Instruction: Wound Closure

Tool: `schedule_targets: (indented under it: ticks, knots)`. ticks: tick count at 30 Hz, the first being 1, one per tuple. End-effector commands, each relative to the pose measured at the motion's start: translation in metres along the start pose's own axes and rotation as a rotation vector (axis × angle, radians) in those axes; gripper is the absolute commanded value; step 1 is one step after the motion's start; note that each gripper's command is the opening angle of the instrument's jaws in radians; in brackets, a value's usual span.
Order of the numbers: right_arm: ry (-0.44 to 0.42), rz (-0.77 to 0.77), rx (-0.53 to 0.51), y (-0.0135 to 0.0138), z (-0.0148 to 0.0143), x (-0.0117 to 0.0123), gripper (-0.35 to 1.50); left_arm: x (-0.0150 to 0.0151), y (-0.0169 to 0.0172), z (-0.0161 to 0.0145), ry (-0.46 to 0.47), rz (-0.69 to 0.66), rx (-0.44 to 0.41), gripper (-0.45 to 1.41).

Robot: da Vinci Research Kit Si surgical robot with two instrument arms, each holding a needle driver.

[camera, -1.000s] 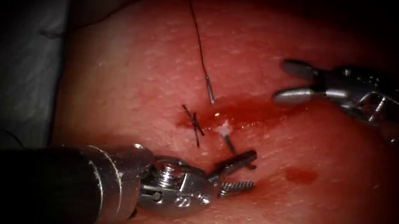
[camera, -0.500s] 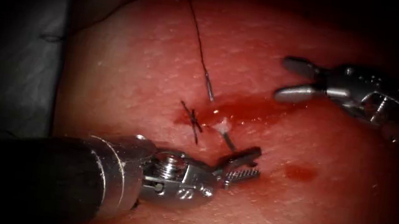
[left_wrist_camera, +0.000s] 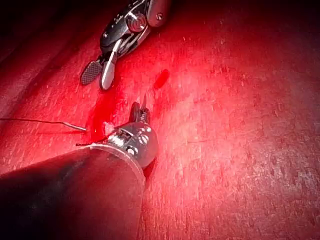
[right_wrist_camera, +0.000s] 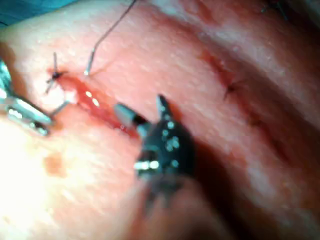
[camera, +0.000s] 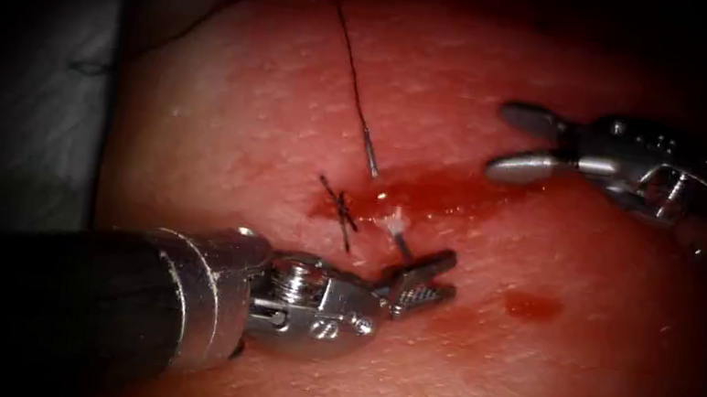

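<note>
Below the cut (camera: 428, 195), left end effector (camera: 432, 279) lies low, jaws narrowly parted around one needle's (camera: 401, 244) emerging tip; its swaged end (camera: 369, 156) stands above. Right end effector (camera: 523, 144): level, wide, empty. One thread (camera: 347, 50); one knot (camera: 341, 211).

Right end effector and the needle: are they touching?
Apart. The endoscope view shows the right end effector, jaws open and empty, with bare tissue between it and the needle, which sits in the tissue.
</note>
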Motion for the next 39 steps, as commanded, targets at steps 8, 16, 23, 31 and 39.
schedule_targets:
  ticks: [8, 16, 23, 31, 39]
  knots:
    - [0.000, 0.002, 0.005, -0.0006, 0.0007, -0.0006, 0.96, -0.0012, 0.0006, 0.0004, 0.049, -0.088, -0.034, -0.45]
    - [0.006, 0.003, 0.003, -0.0006, 0.0007, -0.0006, 0.93, 0.0004, 0.0014, -0.0005, 0.181, -0.466, -0.133, -0.45]
    - [0.006, 0.003, 0.003, -0.0006, 0.0007, -0.0006, 0.90, 0.0019, 0.0011, -0.0020, 0.248, -0.726, -0.202, -0.45]
    - [0.009, 0.001, 0.020, -0.0006, 0.0008, -0.0008, 0.75, 0.0050, -0.0002, -0.0041, 0.327, -0.905, -0.283, -0.45]
    - [0.010, 0.000, 0.025, -0.0005, 0.0009, -0.0008, 0.63, 0.0089, 0.0005, -0.0062, 0.375, -0.793, -0.321, -0.45]
